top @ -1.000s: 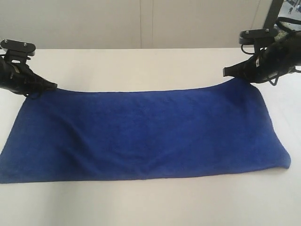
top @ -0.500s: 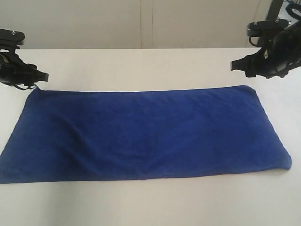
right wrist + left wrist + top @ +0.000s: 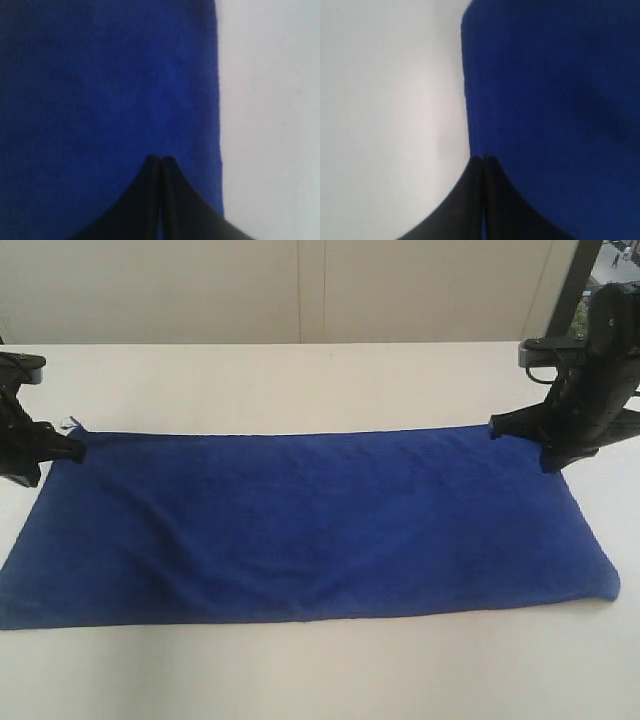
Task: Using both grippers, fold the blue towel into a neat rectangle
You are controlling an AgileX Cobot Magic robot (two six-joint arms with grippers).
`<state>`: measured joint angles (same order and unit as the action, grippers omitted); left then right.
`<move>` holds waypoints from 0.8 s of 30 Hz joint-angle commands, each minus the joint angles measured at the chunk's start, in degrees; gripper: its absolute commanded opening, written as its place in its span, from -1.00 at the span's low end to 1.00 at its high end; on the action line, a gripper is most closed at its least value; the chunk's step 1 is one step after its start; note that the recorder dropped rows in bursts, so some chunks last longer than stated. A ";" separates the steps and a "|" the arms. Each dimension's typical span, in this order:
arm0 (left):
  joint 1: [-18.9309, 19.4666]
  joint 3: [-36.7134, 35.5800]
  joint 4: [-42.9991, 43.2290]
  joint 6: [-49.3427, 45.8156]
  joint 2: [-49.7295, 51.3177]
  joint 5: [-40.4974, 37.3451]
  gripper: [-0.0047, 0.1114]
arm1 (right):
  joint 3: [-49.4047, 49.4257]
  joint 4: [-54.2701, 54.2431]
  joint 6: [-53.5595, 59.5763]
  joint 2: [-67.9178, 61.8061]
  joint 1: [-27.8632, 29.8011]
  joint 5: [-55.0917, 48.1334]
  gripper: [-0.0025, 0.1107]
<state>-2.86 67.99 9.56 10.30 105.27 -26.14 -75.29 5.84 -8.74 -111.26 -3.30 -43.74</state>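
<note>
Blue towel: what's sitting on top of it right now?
Nothing; the closed tips of the left black pincer gripper and the right black pincer gripper are in the air near the far corners of the royal-blue microfibre towel.

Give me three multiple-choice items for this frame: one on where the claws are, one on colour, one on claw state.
1. Where are the left claw and right claw above the towel?
A) its far corners
B) its near corners
C) its centre

2. What colour is the towel?
A) red
B) green
C) blue

3. How do the claws' jaws stand?
A) both wide open
B) both shut
C) one open, one shut

Answers:
1 A, each tip is near an end of the far edge in the exterior view.
2 C, it is deep blue throughout.
3 B, both wrist views show the fingers pressed together.
</note>
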 commanded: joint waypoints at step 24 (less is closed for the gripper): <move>-3.59 -17.46 -7.78 -4.08 -9.69 5.98 -0.92 | 23.99 -1.62 2.96 6.32 0.36 -3.06 -0.96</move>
<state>-6.12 51.06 2.40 6.42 95.32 -19.32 -52.10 3.43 -5.57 -103.58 -3.30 -43.27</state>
